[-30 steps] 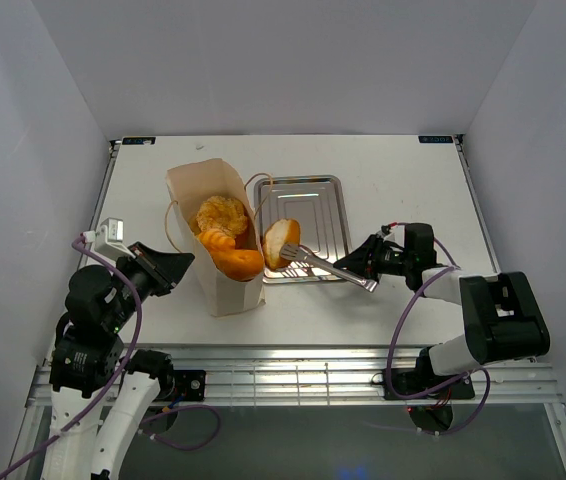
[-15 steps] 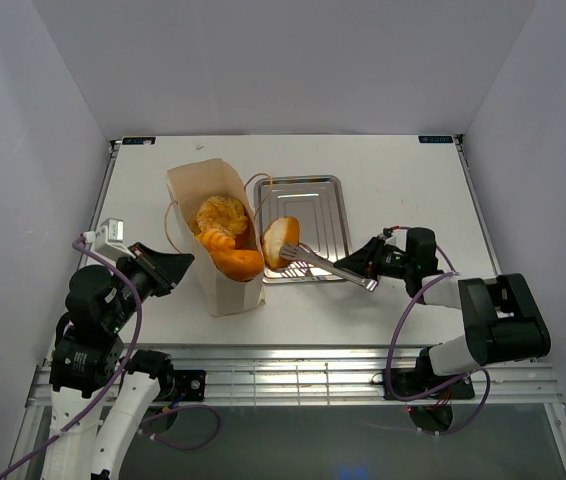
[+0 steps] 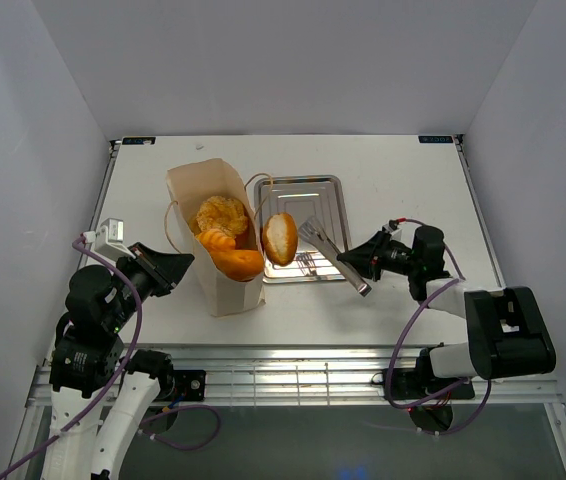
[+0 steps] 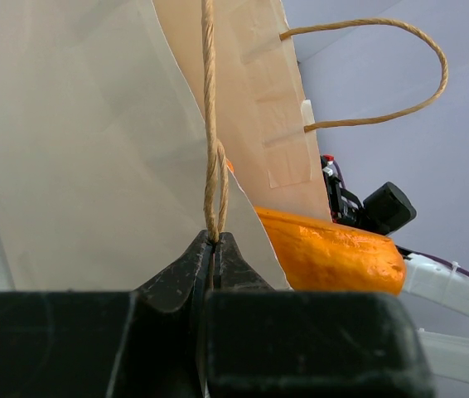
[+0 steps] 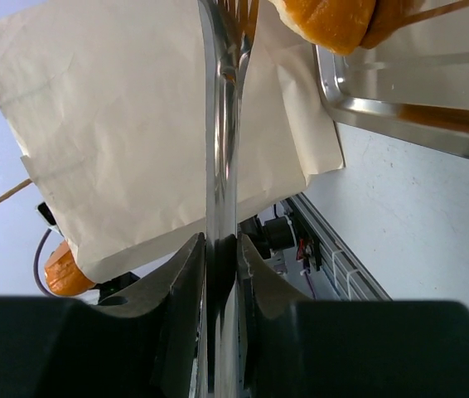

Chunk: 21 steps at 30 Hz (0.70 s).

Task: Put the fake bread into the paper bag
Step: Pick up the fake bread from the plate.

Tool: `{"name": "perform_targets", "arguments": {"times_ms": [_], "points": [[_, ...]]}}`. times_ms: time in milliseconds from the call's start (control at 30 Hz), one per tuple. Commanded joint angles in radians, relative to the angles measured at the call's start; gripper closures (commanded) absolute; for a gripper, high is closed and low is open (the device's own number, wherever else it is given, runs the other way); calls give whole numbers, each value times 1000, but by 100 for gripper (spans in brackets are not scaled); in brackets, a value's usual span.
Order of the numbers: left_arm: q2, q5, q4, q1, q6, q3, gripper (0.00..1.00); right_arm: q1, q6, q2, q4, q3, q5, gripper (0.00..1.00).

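Observation:
The paper bag (image 3: 225, 292) stands open on the table with several fake breads inside: a round braided one (image 3: 223, 213) and a long loaf (image 3: 237, 263). My left gripper (image 3: 185, 260) is shut on the bag's cord handle (image 4: 210, 124), with the bag wall (image 4: 85, 149) and the loaf (image 4: 326, 249) just beyond it. A fake bread roll (image 3: 280, 238) rests at the left edge of the silver tray (image 3: 328, 190), against the bag. My right gripper (image 3: 351, 267) is shut on silver metal tongs (image 3: 323, 245), whose tips are just right of the roll and apart from it. In the right wrist view the tongs (image 5: 220, 124) point toward the roll (image 5: 326, 16).
The silver tray (image 5: 400, 108) sits right of the bag in mid-table. The bag's second cord handle (image 4: 400, 75) loops free. The table's near edge and a metal rail (image 3: 293, 370) lie below the bag.
The tongs have let go of the roll and pulled back to the right and up. The roll now rests against the bag at the tray's left edge. The left arm has not moved.

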Motion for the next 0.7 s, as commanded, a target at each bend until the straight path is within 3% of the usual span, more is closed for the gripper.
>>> {"name": "perform_targets", "arguments": {"times_ms": [0, 100, 167, 267, 367, 667], "points": [[-2, -4, -22, -3, 12, 21, 100, -6, -46, -14, -2, 7, -41, 92], [-3, -7, -22, -4, 12, 16, 100, -7, -77, -25, -27, 15, -66, 92], [-3, -7, -22, -4, 12, 15, 100, -7, -150, -35, -131, 33, -64, 92], [-5, 0, -15, -4, 7, 7, 100, -7, -428, -55, -448, 146, 18, 91], [-3, 4, -9, -4, 4, 1, 100, -7, -623, -62, -607, 248, 133, 89], [0, 1, -12, -4, 13, 9, 100, 48, -810, -101, -667, 194, 365, 77]]}}
